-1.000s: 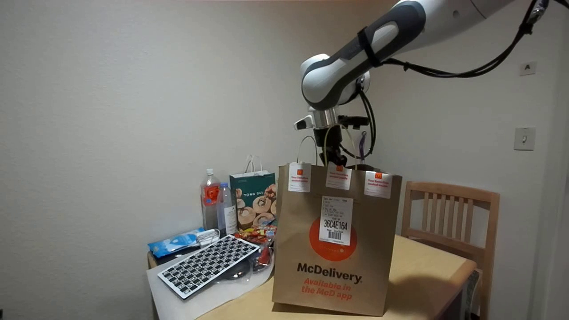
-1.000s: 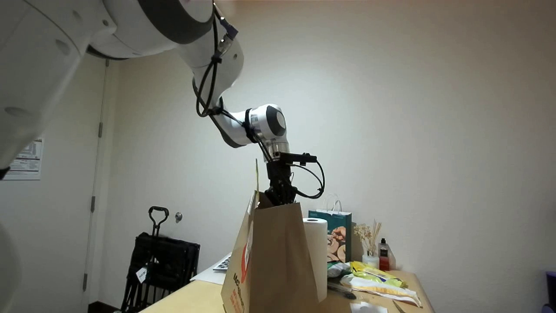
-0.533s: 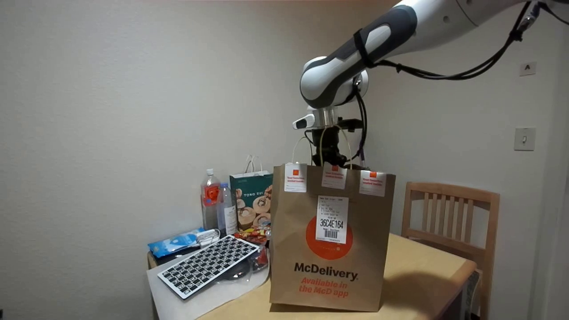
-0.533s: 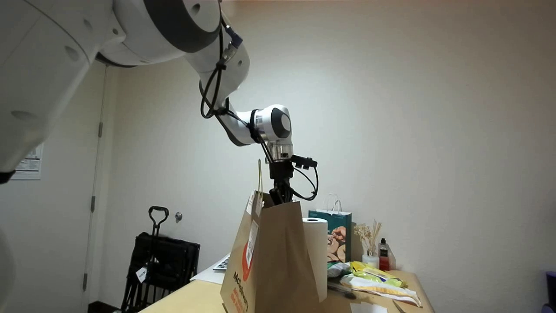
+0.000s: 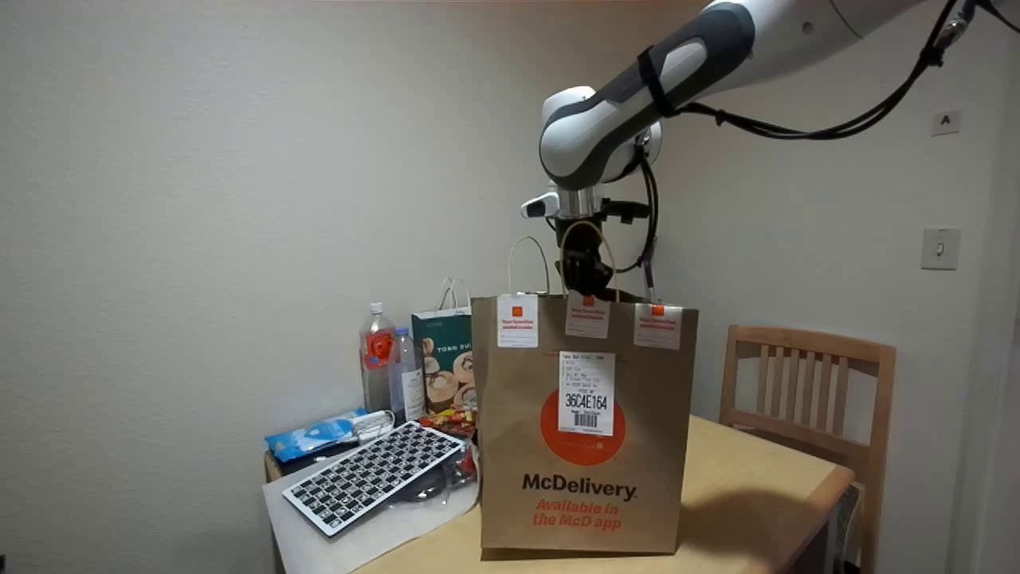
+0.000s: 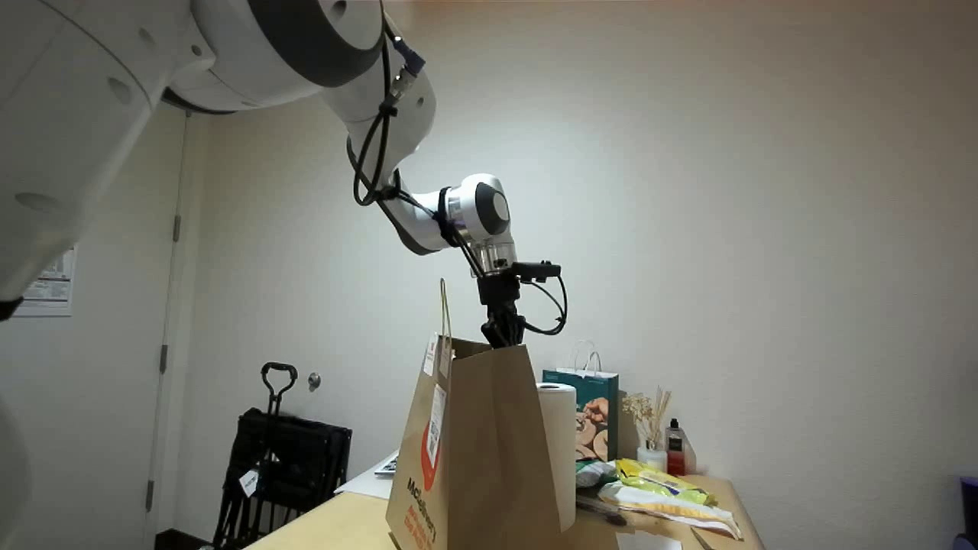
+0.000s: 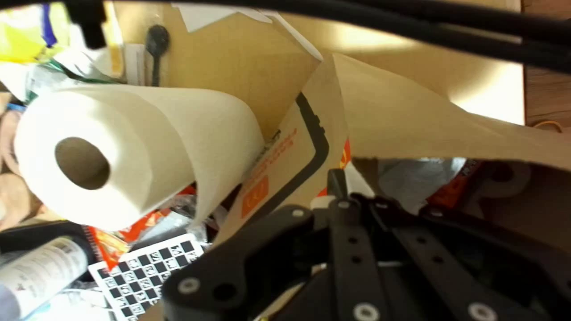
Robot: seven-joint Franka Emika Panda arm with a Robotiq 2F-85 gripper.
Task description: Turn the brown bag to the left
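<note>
A plain pale wall [image 5: 199,199] stands behind your wood-toned surface [image 5: 757,478]. In an exterior view you have the brown bag [image 5: 585,466] upright on that surface, its McDelivery face towards the camera; your hand [image 5: 596,283] hangs just behind the bag's front rim, which hides the fingertips. In an exterior view you see the bag side-on, the hand pointing down at the rim nearer the paper roll [image 6: 556,451], which stands just beside the bag. In the wrist view your fingers [image 7: 350,223] are pressed together, pinching the bag's rim near a corner: that panel's printed outer face lies to one side, the bag's mouth to the other, with red packaging [image 7: 446,191] showing inside.
</note>
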